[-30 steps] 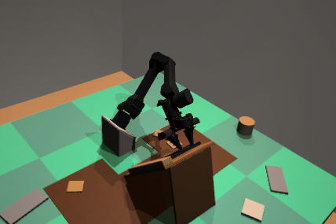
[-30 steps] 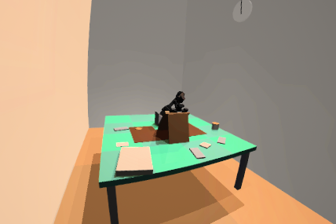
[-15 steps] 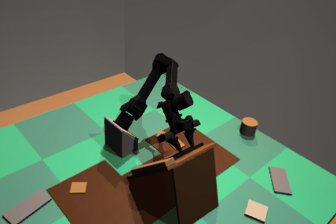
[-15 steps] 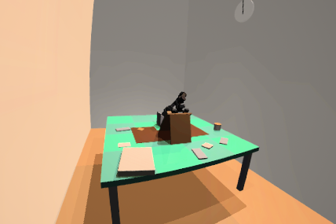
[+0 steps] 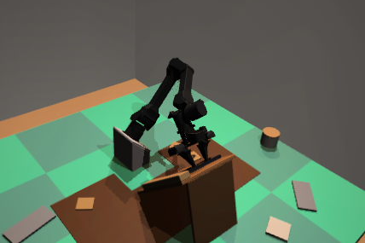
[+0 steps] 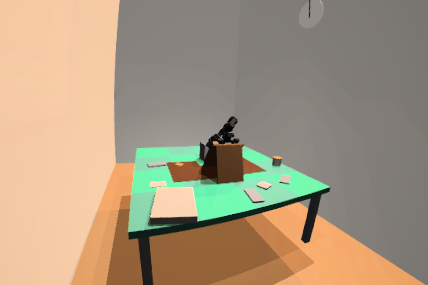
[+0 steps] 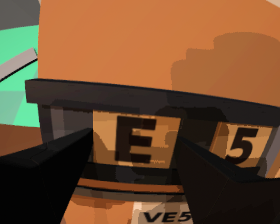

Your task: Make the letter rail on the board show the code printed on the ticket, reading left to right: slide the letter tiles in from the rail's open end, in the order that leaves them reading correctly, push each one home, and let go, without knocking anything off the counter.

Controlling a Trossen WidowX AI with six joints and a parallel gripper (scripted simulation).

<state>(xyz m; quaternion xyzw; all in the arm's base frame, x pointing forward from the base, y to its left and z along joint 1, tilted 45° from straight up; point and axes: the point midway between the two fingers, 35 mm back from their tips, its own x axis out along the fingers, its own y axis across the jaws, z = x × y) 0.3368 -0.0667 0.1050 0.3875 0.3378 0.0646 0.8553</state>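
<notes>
My gripper (image 5: 200, 163) (image 7: 134, 139) is shut on the E tile (image 7: 150, 140), which stands upright between the rail's lips in the wrist view. The rail (image 7: 116, 98) runs across the tilted board (image 7: 111, 45) (image 5: 213, 199) (image 6: 230, 164). The 5 tile (image 7: 241, 145) sits in the rail farther right, with a dark gap between it and the E tile. A stretch of rail shows left of the E tile. The ticket (image 7: 141, 215) below is partly cut off; "VE5" can be read. In the top view, a tile (image 5: 85, 203) lies on the brown mat, and another tile (image 5: 195, 156) lies behind the board.
The brown mat (image 5: 102, 220) lies under the board. A dark upright panel (image 5: 125, 152) stands beside the arm. A round can (image 5: 269, 139) (image 6: 277, 161) is at the right. Flat slabs (image 5: 304, 195) (image 5: 30, 224) and a pale block (image 5: 278, 228) lie around. A large pale box (image 6: 174, 203) is near the table edge.
</notes>
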